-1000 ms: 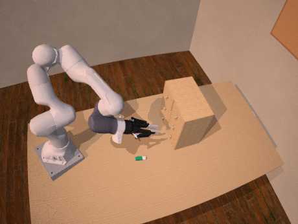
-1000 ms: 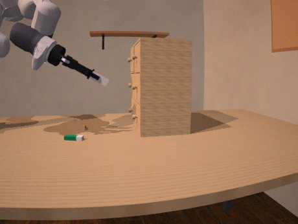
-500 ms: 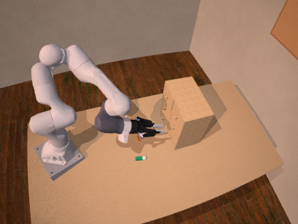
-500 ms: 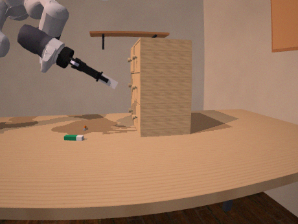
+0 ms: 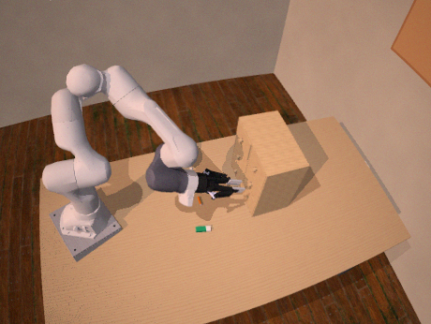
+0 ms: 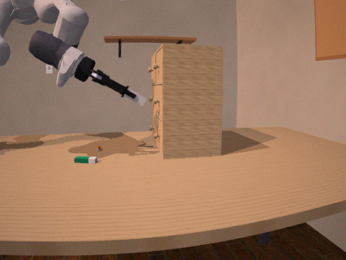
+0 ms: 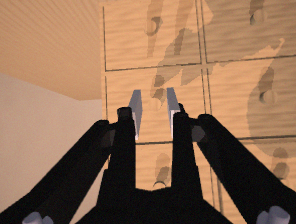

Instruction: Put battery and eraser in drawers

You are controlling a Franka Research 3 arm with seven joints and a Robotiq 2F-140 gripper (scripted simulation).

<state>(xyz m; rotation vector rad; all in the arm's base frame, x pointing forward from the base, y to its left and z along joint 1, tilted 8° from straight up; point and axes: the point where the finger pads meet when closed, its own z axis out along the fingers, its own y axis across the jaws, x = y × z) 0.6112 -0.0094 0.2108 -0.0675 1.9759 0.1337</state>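
Note:
The small wooden chest (image 5: 272, 159) stands on the table with its drawer fronts toward the arm; all drawers look pushed in. My gripper (image 6: 140, 100) is open a narrow gap and empty. It hovers level with the middle row, a little short of the front. In the wrist view the fingertips frame the knob (image 7: 157, 98) of the middle row's right drawer without touching it. The green and white eraser (image 5: 203, 228) lies on the table, also in the exterior view (image 6: 86, 159). The small battery with an orange end (image 5: 200, 200) lies under my wrist, also in the exterior view (image 6: 98, 148).
The arm's base plate (image 5: 84, 227) sits at the table's left end. A wall shelf (image 6: 150, 39) hangs behind the chest. The wall runs close behind the table's right side.

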